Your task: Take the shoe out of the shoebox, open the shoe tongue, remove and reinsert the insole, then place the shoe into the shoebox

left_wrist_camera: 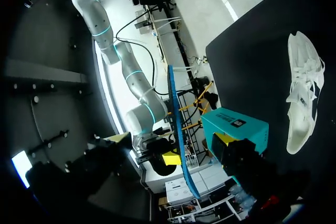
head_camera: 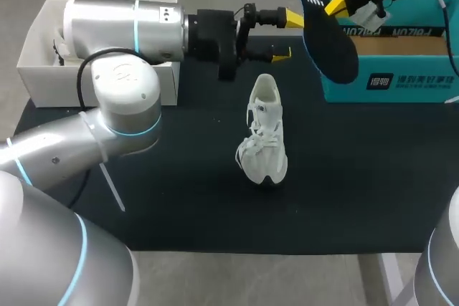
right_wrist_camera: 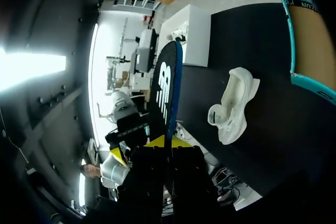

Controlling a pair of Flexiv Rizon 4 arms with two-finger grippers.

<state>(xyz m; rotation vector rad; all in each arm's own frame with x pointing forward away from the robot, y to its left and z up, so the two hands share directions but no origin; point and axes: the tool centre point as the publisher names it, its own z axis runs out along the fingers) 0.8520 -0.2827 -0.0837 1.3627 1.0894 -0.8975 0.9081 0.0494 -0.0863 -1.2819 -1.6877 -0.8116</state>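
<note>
My left arm covers much of the white box, but I can make out part of a shoe in it. The teal shoebox runs out of the head view at the right and shows a brown inside. My right claw pinches the dark insole; the left wrist view shows it edge-on. My left claw is spread, its 2 yellow tips apart. The white shoe sits mid-table, apart from both boxes.
</note>
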